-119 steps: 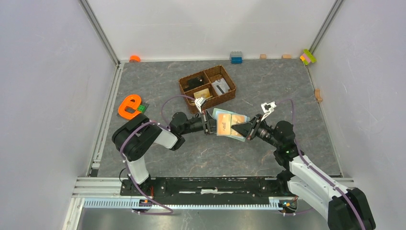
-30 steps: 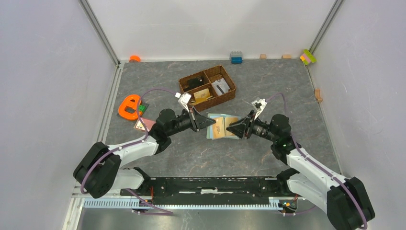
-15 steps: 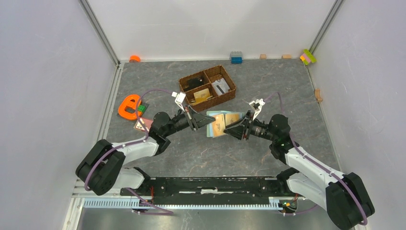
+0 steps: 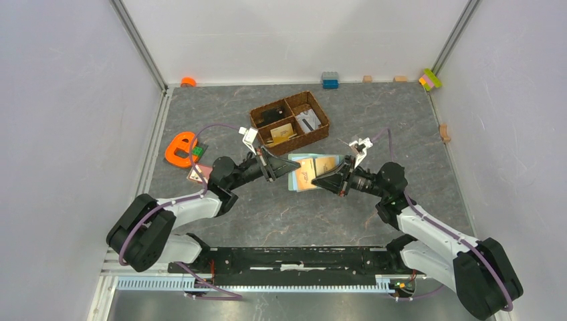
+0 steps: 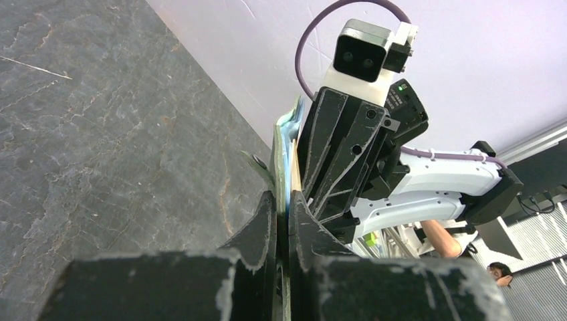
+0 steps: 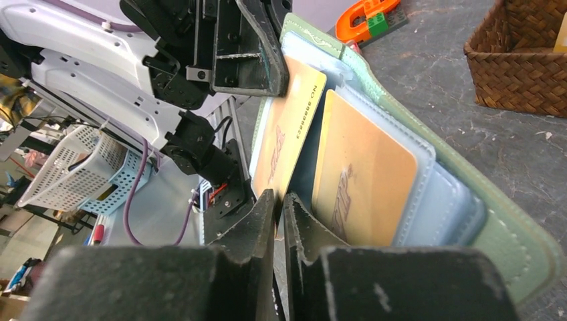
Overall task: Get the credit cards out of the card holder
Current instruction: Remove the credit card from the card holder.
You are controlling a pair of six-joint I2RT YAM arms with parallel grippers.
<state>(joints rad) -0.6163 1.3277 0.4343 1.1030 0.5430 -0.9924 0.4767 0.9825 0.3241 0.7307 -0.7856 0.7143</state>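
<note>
Right gripper [image 6: 279, 200] has just pinched down on the near edge of the tan card [image 6: 287, 134], it seems; your left gripper [image 5: 284, 200] clamps the open wallet [image 6: 508, 234], held up just beside the basket [image 4: 304, 140]. Pull now; second card [image 6: 364, 174] waits.

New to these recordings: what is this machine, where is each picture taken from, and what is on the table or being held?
These are two robot arms bolted at the near edge of a table. The wide picture looks down from above; the other two come from a camera on each wrist. The left fingers pinch the edge of an open green card holder. The right fingers are closed on one tan credit card sticking out of it; a second card sits in its slot. On the table lie a wicker basket and an orange e-shape.
</note>
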